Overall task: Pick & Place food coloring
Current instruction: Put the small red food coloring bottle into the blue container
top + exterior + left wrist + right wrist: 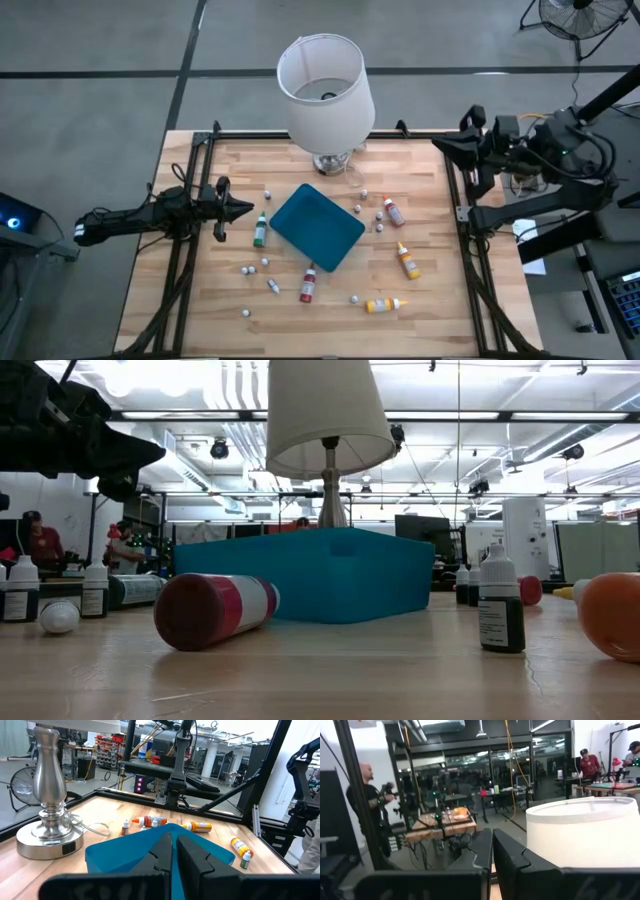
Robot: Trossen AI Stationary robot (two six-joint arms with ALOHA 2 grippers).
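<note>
The food coloring bottles lie scattered on the wooden table around a teal tray (316, 227): a green one (260, 229), a red one (308, 284), another red one (395, 211), an orange one (408, 261) and a yellow one (383, 304). In the low view the red bottle (215, 608) lies on its side before the tray (310, 585). My left gripper (248, 209) is shut and level at the table's left, pointing at the tray (150, 845), with nothing held. My right gripper (437, 143) is shut, raised over the far right edge, facing the lamp shade (585, 835).
A lamp with a white shade (322, 85) and a metal foot (47, 820) stands at the table's far edge. Several small white-capped bottles, such as one (273, 285) near the front, dot the wood. Black frame rails (190, 200) run along both sides. People stand in the room beyond.
</note>
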